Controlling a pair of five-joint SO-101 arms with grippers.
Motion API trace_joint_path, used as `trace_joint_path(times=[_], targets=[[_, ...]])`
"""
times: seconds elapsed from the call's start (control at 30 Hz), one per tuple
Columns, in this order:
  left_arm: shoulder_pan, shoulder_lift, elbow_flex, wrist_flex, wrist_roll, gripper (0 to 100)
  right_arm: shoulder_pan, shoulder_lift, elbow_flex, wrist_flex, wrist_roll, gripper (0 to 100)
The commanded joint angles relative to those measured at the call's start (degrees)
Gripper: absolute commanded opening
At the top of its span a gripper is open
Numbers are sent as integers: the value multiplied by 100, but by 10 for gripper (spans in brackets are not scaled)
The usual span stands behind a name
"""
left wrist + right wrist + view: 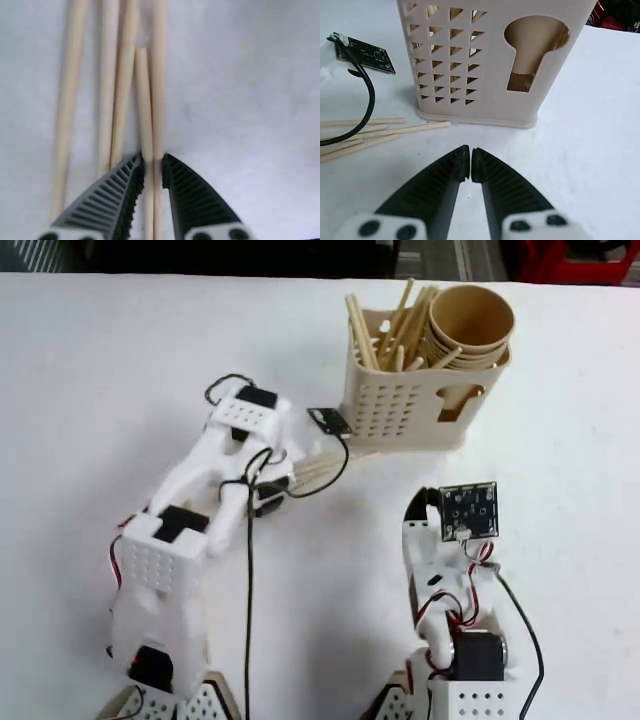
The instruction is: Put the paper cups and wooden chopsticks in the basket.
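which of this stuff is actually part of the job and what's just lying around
Job:
- basket
- paper cups stacked in it
- upright chopsticks in it
- loose chopsticks on the table, some gripped by the left gripper

Lying about:
- red object beyond the table

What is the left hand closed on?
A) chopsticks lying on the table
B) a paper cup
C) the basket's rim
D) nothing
A: the left hand pinches chopsticks that lie flat on the table.
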Motion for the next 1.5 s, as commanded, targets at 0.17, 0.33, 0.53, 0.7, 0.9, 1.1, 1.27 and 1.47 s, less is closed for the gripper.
trace_joint_path(times=[0.17,0.33,0.53,0.7,0.9,1.1,1.27,1.47], targets=[[22,-365,-167,607,-18,23,-4,-40,-35,-57,62,21],[22,-980,-167,1037,-53,23,4,-40,-35,-66,62,21],[22,-1596,-167,1380,-35,23,224,-40,-44,-92,35,21],[40,-2176,-167,1530,-9,23,382,-48,-62,-101,9,21],[198,-3037,-193,1468,290,23,400,-48,-70,-101,9,21],[470,-3811,-229,1143,642,23,409,-48,-70,-110,9,21],[637,-4505,-237,712,870,23,875,-48,-53,-347,-185,21],[646,-5051,-237,-149,1415,23,971,-48,-44,-426,-325,22]])
